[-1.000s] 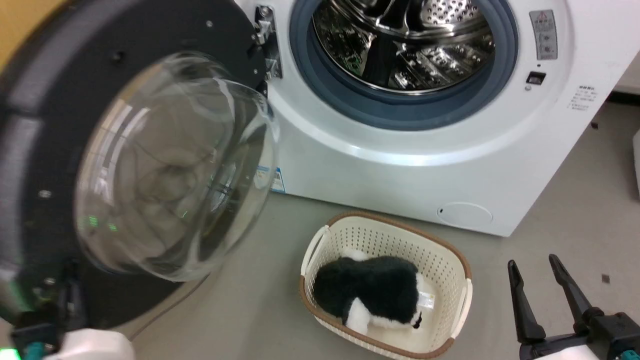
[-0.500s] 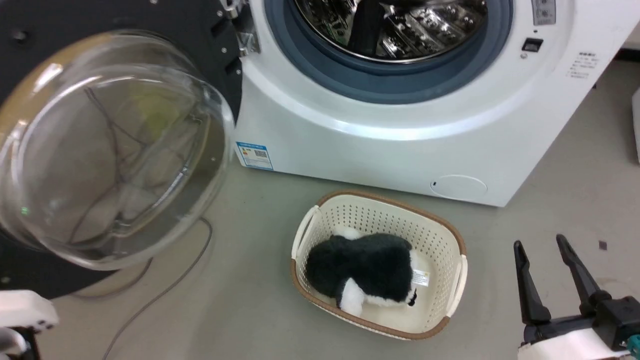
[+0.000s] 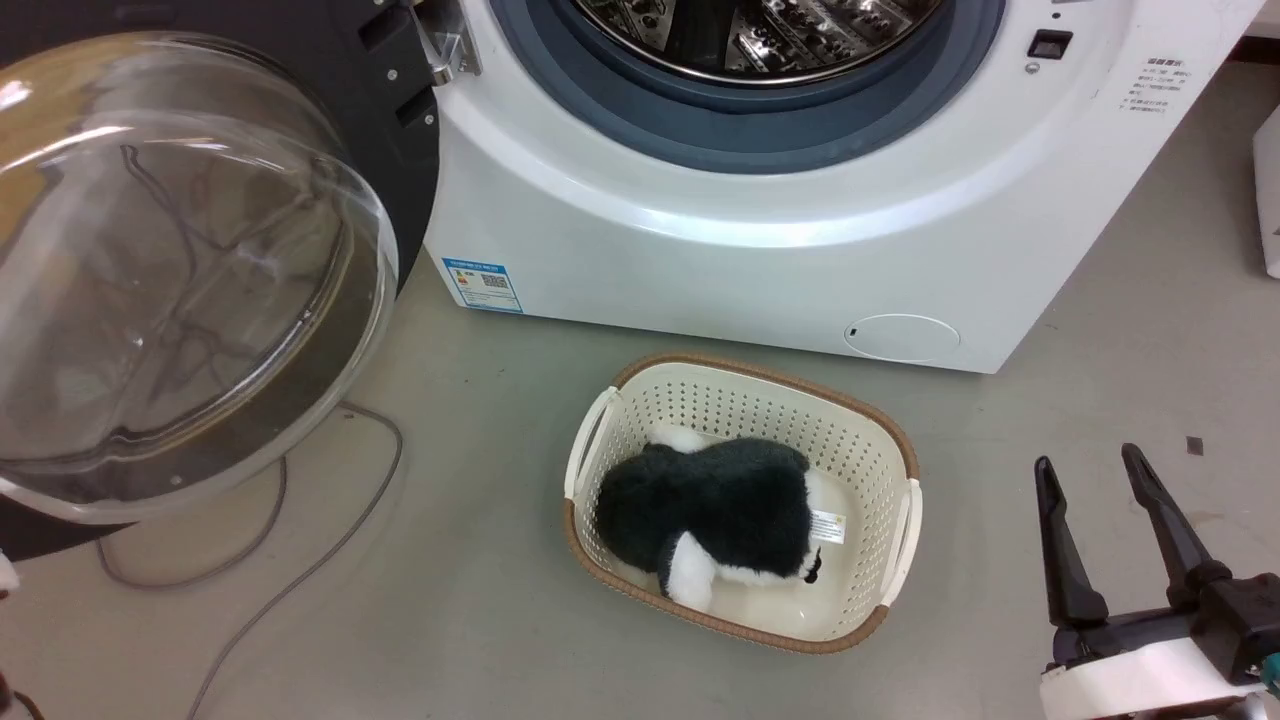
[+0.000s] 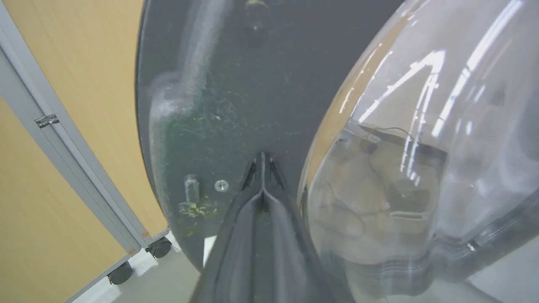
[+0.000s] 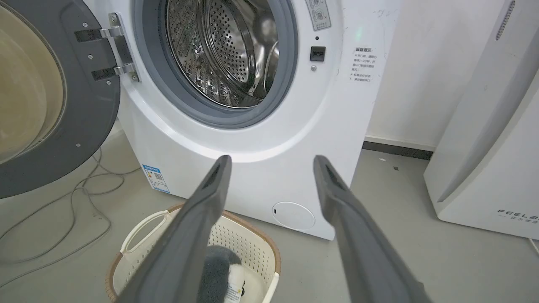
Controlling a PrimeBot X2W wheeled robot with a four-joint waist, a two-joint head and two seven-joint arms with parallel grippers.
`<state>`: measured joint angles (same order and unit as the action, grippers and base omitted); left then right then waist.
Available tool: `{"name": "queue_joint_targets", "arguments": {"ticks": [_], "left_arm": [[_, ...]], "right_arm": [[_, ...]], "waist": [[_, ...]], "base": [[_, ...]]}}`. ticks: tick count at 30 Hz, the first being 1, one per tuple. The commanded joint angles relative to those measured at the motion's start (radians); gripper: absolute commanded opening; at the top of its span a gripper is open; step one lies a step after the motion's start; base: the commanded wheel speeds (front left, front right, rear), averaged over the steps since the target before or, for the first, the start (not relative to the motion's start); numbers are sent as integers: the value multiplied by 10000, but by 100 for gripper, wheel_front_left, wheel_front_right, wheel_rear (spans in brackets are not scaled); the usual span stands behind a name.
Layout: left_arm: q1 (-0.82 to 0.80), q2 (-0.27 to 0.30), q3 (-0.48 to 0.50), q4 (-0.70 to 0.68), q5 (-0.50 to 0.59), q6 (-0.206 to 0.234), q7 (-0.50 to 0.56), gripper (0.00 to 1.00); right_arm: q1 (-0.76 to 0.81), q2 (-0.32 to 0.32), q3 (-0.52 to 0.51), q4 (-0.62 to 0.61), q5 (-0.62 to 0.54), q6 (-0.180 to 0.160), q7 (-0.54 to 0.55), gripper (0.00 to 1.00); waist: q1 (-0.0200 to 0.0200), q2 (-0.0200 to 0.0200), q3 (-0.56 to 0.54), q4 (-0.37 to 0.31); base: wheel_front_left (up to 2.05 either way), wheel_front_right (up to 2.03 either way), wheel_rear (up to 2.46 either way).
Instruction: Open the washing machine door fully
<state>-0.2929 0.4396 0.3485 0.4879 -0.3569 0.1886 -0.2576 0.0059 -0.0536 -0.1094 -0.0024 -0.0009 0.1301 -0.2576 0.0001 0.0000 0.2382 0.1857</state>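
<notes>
With fingers pressed together, the left gripper (image 4: 262, 159) is leaning on the door (image 4: 227, 84) hanging at nine o'clock of the washing machine (image 3: 750, 270), likely risking a slip off its slick face.

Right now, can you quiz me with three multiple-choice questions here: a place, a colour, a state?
1. Where does the black-and-white plush toy lie? A) in the drum B) in the laundry basket C) on bare floor
2. What colour is the basket's rim? A) brown B) blue C) red
3. How does the right gripper stand? A) shut B) open, holding nothing C) clamped on the basket
Answers: 1 B, it lies within the perforated walls; 2 A, brown band atop cream walls; 3 B, its fingers stand apart.
</notes>
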Motion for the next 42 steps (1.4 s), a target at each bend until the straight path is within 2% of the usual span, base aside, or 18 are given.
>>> {"name": "queue_joint_targets", "arguments": {"ticks": [1, 12, 21, 27, 36, 42], "left_arm": [[-236, 117, 115, 137, -6, -58, -41, 0], [-572, -25, 538, 633, 529, -385, -41, 0], [471, -826, 825, -1111, 1431, -546, -41, 0], [1597, -1556, 478, -2699, 2069, -773, -41, 0], [2762, -2249, -717, -4339, 2398, -1833, -41, 0], [3018, -2574, -1479, -4552, 2404, -2353, -41, 0]], "right_arm": [[-179, 34, -5, -39, -80, 6, -42, 100], [-48, 34, -32, 71, 22, 6, -42, 100], [243, 34, -112, 124, 243, 6, -42, 100], [564, 34, -132, 154, 321, 6, -42, 100], [914, 34, -147, 111, 364, 6, -42, 100], [987, 34, -87, 105, 398, 6, -42, 100]], "waist": [[-1, 0, 13, -17], [-1, 0, -338, 18], [-1, 0, -1196, 0], [-1, 0, -1761, -76], [-1, 0, -2266, -251], [-1, 0, -2388, -439]], "base": [[0, 0, 0], [0, 0, 0], [0, 0, 0], [0, 0, 0], [0, 0, 0], [0, 0, 0]]}}
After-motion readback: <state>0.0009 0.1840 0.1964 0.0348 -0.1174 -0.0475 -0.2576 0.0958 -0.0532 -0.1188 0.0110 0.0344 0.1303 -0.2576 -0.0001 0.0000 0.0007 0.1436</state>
